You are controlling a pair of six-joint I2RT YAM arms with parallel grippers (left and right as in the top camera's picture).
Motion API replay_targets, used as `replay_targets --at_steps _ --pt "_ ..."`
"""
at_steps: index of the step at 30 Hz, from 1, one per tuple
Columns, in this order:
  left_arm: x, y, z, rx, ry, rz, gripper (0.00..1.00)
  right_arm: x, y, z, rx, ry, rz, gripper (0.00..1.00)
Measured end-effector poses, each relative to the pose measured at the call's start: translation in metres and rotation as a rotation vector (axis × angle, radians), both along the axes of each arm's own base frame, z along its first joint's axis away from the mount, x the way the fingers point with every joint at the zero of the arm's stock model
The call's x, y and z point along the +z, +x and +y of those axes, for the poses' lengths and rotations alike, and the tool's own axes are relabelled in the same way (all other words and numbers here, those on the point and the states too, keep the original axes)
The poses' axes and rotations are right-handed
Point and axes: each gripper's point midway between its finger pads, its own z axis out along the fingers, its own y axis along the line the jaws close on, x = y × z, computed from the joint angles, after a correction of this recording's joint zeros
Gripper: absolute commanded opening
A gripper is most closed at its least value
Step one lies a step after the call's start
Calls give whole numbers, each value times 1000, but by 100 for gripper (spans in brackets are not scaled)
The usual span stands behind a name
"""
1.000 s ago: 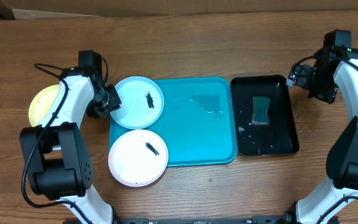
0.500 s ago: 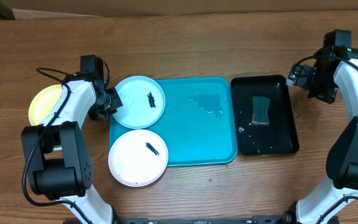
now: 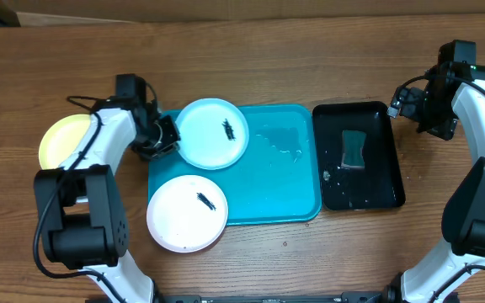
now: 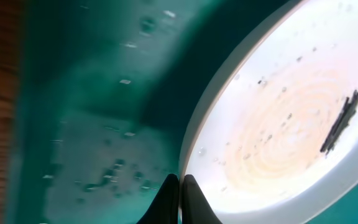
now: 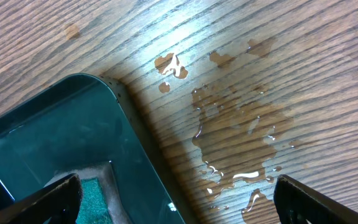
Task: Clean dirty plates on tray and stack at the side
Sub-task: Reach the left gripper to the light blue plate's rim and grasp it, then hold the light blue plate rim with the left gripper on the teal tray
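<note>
The pale cyan plate (image 3: pixel 214 133) with a dark smear lies over the back left of the turquoise tray (image 3: pixel 276 181). My left gripper (image 3: pixel 165 137) is shut on its left rim; the wrist view shows the fingers (image 4: pixel 191 202) pinching the rim of the plate (image 4: pixel 278 124) above the wet tray (image 4: pixel 92 124). The white plate (image 3: pixel 187 213), also smeared, overhangs the tray's front left corner. The yellow-green plate (image 3: pixel 60 139) lies on the wood at the far left. My right gripper (image 3: pixel 413 103) is open and empty over the table by the black tray's far right corner.
A glossy black tray (image 3: pixel 359 167) holding a green sponge (image 3: pixel 354 149) stands right of the turquoise tray; its corner (image 5: pixel 73 137) shows in the right wrist view. A puddle of water (image 5: pixel 241 130) lies on the wood beside it. A cardboard edge runs along the back.
My left gripper has dragged the pale cyan plate to the right, further onto the turquoise tray. The right arm has not moved.
</note>
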Motion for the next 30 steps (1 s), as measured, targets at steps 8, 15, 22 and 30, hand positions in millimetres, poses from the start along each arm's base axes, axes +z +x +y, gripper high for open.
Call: replay_targets --at_steps 8,15,22,30 --pt "2 -7 -62 -140 -20 -11 4 0 0 0 0 0 0 100" --pt "-2 -17 -93 -186 36 -1 5 0 0 0 0 0 0 100" --pt "-3 -17 -99 -185 80 -14 47 0 0 0 0 0 0 100" --pt "-1 7 -92 -187 146 -121 26 0 0 0 0 0 0 100"
